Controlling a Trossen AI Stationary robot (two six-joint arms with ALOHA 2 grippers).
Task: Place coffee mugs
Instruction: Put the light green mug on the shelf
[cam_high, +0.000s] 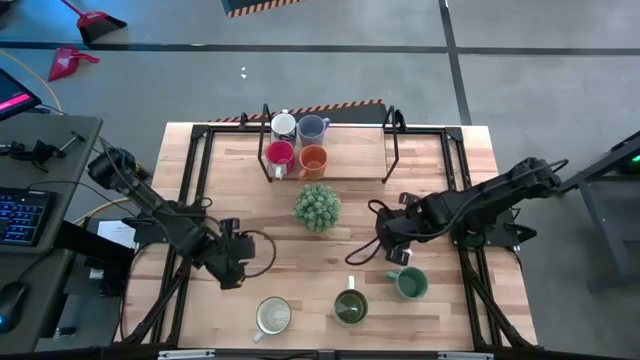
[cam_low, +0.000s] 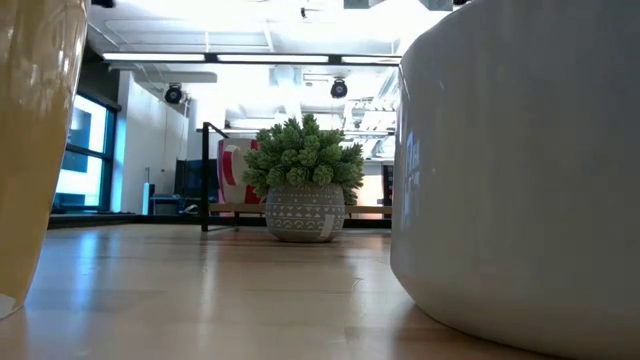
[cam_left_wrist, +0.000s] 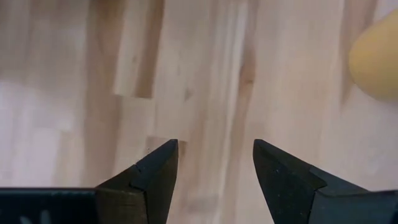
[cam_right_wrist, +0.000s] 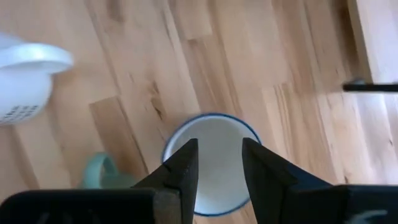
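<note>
1. Three coffee mugs are standing along the table's near edge: a cream mug (cam_high: 273, 316), a dark green mug (cam_high: 350, 307) beside it, and a light green mug (cam_high: 410, 284) a little farther in on the right.
2. Just behind the cream mug, the left gripper (cam_high: 232, 272) is hovering over bare wooden table (cam_high: 290, 255), its fingers (cam_left_wrist: 155, 171) standing wide apart with nothing between them.
3. Just behind the light green mug, the right gripper (cam_high: 392, 255) is hanging over a blue-rimmed mug (cam_right_wrist: 214, 132) with a white inside. The pincer is standing parted above that mug's mouth, gripping nothing. This mug is sitting upright on the table, mostly hidden under the arm in the high view.
4. Past both grippers, a spiky green plant (cam_high: 317, 207) in a pale patterned pot is sitting mid-table.
5. Farthest off, a black wire rack (cam_high: 392, 150) is holding four mugs on its wooden shelf: red mug (cam_high: 280, 155) and orange mug (cam_high: 313, 159) in front, white mug (cam_high: 283, 125) and pale blue mug (cam_high: 312, 127) behind.
</note>
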